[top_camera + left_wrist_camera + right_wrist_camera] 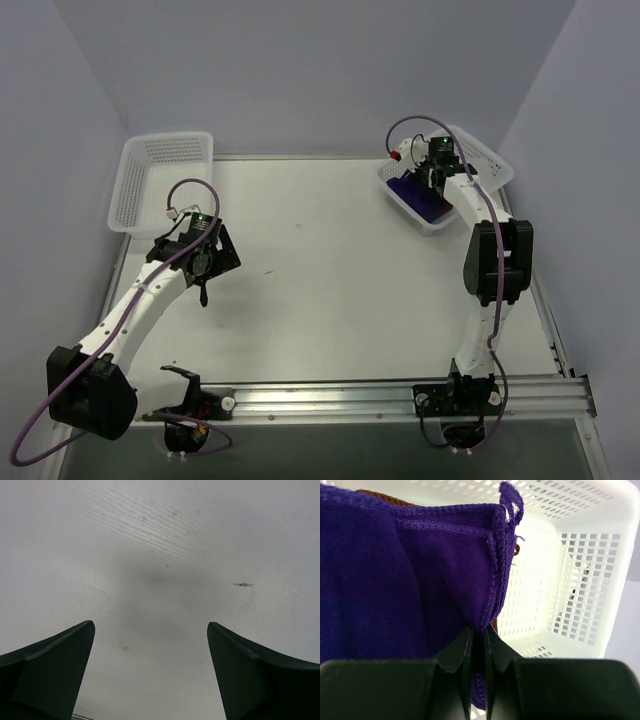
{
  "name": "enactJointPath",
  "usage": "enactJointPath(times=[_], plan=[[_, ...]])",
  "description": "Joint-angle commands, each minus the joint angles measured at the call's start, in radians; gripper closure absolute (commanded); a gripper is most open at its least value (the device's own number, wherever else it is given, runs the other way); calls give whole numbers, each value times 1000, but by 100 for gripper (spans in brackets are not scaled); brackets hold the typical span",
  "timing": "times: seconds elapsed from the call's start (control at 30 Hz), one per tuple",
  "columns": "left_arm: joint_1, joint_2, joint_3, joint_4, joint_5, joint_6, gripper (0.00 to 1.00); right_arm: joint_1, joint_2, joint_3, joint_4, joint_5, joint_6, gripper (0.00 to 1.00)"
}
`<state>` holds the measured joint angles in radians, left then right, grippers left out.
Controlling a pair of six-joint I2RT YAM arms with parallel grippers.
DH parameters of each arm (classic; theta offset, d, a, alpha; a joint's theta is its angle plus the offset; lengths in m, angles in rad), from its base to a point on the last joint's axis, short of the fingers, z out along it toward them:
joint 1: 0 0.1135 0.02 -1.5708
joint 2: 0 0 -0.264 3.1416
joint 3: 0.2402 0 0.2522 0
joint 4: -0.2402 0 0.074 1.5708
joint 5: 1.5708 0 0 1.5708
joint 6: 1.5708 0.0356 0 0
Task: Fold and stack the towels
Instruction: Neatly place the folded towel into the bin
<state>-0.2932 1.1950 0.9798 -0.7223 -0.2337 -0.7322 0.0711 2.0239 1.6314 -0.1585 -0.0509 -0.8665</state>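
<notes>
A purple towel [410, 575] lies in the white basket [580, 580] at the table's far right; it shows in the top view [420, 195] too. My right gripper [479, 632] is shut on a hemmed edge of the purple towel inside the basket; in the top view the right gripper [437, 172] is over the basket [492, 160]. A brown towel [380, 495] peeks out behind the purple one. My left gripper [150, 635] is open and empty, just above the bare table at the left, as the top view [203, 285] shows.
A second white basket [160, 180] stands at the far left corner and looks empty. Grey walls close the table on three sides. A metal rail [400, 395] runs along the near edge by the arm bases.
</notes>
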Motion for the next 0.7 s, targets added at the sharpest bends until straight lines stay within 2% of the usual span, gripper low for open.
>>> enactJointPath(times=[0.0, 0.27, 0.43, 0.47, 0.53, 0.57, 0.6, 0.67], plan=[[8, -8, 54, -26, -19, 24, 6, -14, 19, 62, 10, -35, -19, 100], [9, -5, 57, -26, -19, 25, 6, -30, 67, 120, -16, -49, -20, 100], [9, -3, 59, -26, -16, 27, 6, -30, 81, 131, -13, -47, -11, 98], [9, -6, 59, -26, -15, 27, 6, -33, 82, 134, -7, -41, -6, 94], [9, -8, 59, -26, -15, 27, 6, -33, 88, 145, -9, -41, 0, 75], [9, -11, 57, -26, -13, 27, 6, -34, 88, 150, -13, -41, 9, 43], [9, -12, 59, -26, -12, 27, 6, -34, 88, 153, -15, -40, 15, 33], [9, -17, 59, -29, -10, 27, 6, -34, 84, 154, -6, -33, 27, 25]])
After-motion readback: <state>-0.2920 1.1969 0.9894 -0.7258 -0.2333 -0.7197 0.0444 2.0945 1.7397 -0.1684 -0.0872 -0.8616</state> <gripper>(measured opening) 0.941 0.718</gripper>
